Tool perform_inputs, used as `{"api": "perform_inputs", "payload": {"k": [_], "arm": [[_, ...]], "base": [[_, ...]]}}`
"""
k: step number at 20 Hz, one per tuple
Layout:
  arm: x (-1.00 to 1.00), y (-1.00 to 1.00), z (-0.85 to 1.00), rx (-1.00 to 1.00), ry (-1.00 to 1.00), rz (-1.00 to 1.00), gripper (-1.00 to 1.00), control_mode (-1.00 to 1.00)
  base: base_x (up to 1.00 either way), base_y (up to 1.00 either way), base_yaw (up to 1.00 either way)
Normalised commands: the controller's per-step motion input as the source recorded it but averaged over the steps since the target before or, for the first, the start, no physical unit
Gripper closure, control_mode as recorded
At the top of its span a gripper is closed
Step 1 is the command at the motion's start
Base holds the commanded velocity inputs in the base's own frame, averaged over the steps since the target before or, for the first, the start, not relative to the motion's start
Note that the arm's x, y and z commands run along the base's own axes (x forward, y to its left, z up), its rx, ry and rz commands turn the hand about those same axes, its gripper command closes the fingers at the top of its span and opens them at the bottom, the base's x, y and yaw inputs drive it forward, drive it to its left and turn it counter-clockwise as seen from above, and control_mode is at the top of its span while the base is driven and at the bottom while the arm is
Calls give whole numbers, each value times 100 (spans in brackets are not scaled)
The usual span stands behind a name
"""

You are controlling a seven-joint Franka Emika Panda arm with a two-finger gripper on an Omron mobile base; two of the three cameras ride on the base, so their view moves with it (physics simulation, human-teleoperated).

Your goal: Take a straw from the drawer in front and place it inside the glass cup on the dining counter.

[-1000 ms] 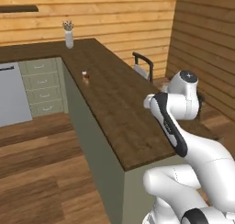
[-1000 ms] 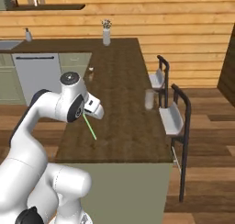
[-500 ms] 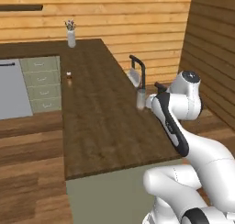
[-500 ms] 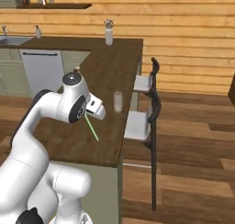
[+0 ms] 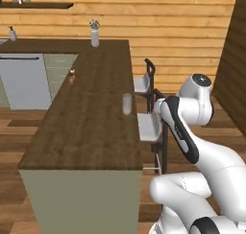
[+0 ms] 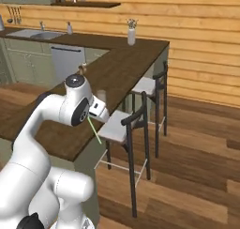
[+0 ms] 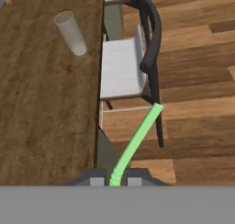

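Observation:
My gripper point(image 7: 114, 181) is shut on the light-green straw point(image 7: 137, 139), which points away from the hand over the counter's edge and a stool. From the right base view the straw point(image 6: 93, 130) hangs slanting down below the gripper point(image 6: 92, 117), beside the dark-brown dining counter point(image 6: 119, 66). The clear glass cup point(image 7: 71, 33) stands upright near the counter's edge point(image 7: 41, 103), ahead and to the left of the hand. It is the glass cup point(image 5: 127, 103) on the dining counter point(image 5: 86, 127), left of my arm, and the cup point(image 6: 101, 96) just beyond my hand. The drawer is out of view.
Two black bar stools with white seats point(image 5: 150, 126) point(image 6: 123, 125) stand along the counter's side, the nearer stool point(image 7: 121, 67) right under the straw. A white vase point(image 5: 94, 34) and a small item point(image 5: 72, 73) sit farther along the counter. A dishwasher point(image 6: 68, 60) is behind.
The base has driven along, so the whole scene has swung: the counter's long side and the stools now face me, and the cup is closer. The straw stays gripped.

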Motion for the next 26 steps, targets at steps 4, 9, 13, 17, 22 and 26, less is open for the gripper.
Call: {"api": "perform_inputs", "payload": {"k": [4, 9, 13, 17, 22, 26], "arm": [[0, 0, 0, 0, 0, 0, 100, 100], [0, 0, 0, 0, 0, 0, 100, 100], [0, 0, 0, 0, 0, 0, 100, 100], [0, 0, 0, 0, 0, 0, 100, 100], [0, 0, 0, 0, 0, 0, 100, 100], [0, 0, 0, 0, 0, 0, 100, 100]], "base": [[0, -99, 46], [0, -90, 50], [11, -78, 52], [11, -74, 53], [12, -59, 58], [12, -57, 60]]}}
